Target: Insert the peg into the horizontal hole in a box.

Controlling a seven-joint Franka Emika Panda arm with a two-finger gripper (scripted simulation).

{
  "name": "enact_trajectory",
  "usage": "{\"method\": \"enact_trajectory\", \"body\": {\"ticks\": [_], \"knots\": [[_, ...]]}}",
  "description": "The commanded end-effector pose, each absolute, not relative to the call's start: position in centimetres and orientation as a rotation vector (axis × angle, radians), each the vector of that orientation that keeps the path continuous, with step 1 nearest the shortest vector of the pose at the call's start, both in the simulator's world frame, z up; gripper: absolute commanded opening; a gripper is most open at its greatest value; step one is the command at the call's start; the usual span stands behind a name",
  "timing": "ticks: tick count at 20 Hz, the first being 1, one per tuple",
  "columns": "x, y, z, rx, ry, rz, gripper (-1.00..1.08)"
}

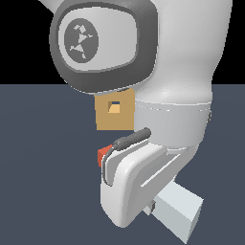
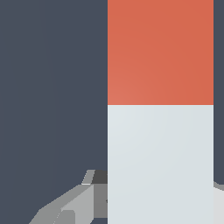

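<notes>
Peg (image 2: 160, 109) apparently held in gripper (image 2: 131, 199), grip unclear; red tip low centre-left, short of box (image 1: 115, 119). Hole (image 1: 114, 108) empty; insertion remains.

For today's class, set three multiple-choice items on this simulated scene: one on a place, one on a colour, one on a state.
1. In the exterior view, where is the box?
A. Beyond the arm, partly hidden by it
B. On top of the peg
C. In the claw

2. The peg is which colours?
A. Blue and black
B. Red and light grey-white
C. All green

3. What is the state of the hole?
A. Filled by the peg
B. Empty
C. Taped shut

Answers: 1 A, the arm's housing overlaps its top edge. 2 B, the wrist view shows both sections. 3 B, the opening shows nothing inside.
</notes>
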State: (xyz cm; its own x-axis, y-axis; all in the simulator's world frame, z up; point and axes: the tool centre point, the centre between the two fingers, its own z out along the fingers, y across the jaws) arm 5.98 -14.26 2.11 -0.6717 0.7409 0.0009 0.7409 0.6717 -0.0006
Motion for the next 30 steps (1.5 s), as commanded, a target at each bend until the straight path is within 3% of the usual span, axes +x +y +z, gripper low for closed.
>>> {"method": "enact_trajectory", "body": {"ticks": [1, 15, 30], "knots": [[5.9, -14.2, 2.1, -1.275, -2.87, 0.0, -1.0], [3.3, -11.9, 3.5, -1.457, -2.782, 0.0, -1.0], [-1.5, -5.2, 6.9, -1.865, -2.527, -0.001, -1.0]]}}
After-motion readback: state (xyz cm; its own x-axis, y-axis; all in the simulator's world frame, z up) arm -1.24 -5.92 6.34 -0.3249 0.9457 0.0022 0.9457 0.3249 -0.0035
